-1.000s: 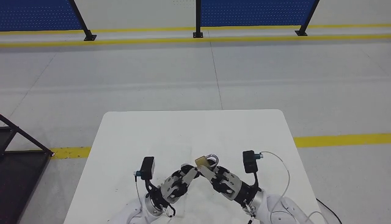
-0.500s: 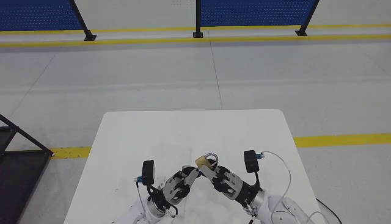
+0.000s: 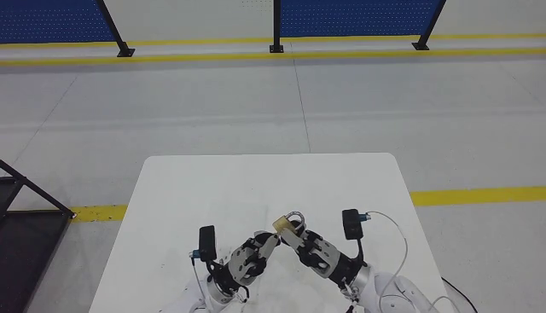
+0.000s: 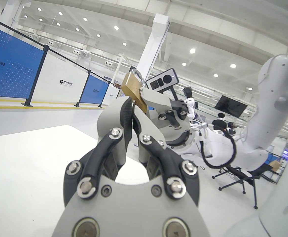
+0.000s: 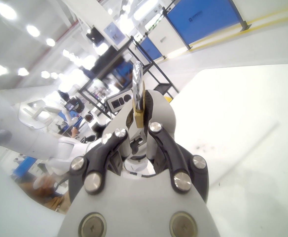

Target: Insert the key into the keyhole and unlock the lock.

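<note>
right pincer [image 3: 287, 233] grips the brass lock [image 3: 281, 224] by its body, fingers drawn narrow around it, holding it clear of the white table [image 3: 256, 176] near the table's six o'clock edge in the top view. the silver shackle [image 3: 295, 219] juts out past the fingertips toward two o'clock. left pincer [image 3: 271, 240] faces it from the lock's seven o'clock side. its pads are pressed almost together on a thin sliver of metal, the key [image 4: 133, 103], which touches the lock's underside. how deep the key sits in the keyhole cannot be told. from the left wrist, the lock stands tilted just beyond that pincer's fingertips. from the right wrist, it sits edge-on between the two fingers, shackle uppermost.
</note>
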You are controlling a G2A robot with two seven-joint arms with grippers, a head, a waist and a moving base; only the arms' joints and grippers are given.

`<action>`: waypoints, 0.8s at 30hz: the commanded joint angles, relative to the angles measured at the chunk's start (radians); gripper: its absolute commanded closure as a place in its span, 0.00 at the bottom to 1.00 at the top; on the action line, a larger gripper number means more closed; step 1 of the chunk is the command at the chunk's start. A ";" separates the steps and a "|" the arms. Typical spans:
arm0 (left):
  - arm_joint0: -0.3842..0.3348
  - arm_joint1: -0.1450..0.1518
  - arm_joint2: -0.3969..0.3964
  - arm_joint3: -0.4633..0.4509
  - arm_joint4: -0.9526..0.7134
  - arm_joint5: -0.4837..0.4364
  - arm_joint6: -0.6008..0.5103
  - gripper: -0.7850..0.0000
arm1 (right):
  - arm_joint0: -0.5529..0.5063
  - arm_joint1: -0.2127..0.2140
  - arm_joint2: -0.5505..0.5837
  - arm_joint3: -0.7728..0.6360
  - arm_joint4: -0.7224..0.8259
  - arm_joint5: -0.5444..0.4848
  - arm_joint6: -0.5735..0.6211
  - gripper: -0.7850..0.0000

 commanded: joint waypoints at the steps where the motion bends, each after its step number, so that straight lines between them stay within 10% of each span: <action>1: -0.001 -0.002 0.003 0.000 0.004 0.004 0.005 1.00 | 0.000 0.000 -0.001 -0.001 -0.004 0.002 0.000 1.00; 24: -0.007 -0.018 0.020 0.011 0.206 0.221 0.152 1.00 | -0.002 0.001 -0.002 -0.003 -0.007 0.006 -0.009 1.00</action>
